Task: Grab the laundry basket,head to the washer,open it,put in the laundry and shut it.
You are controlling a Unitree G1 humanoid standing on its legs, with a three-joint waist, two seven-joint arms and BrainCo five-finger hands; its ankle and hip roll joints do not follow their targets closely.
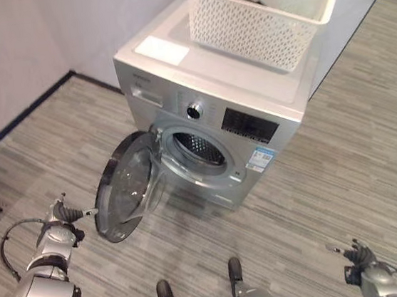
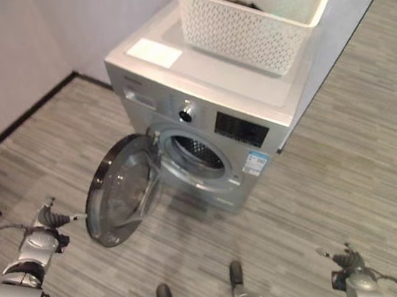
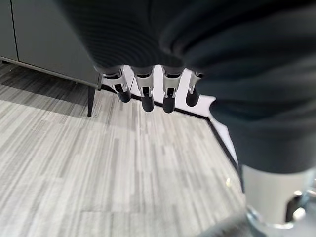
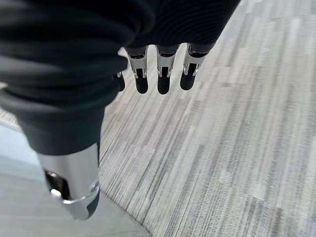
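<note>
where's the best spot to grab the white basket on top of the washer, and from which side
Probably the thick rolled rim of the basket, one hand on each short end, reaching up from the front. It sits upright on the washer, above the open door, and its perforated walls taper downward, so the rim gives the surest hold. Both the left hand and the right hand are low and open.

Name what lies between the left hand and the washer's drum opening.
The open washer door, swung out toward the left hand, stands between it and the drum opening, seen in both eye views.
</note>
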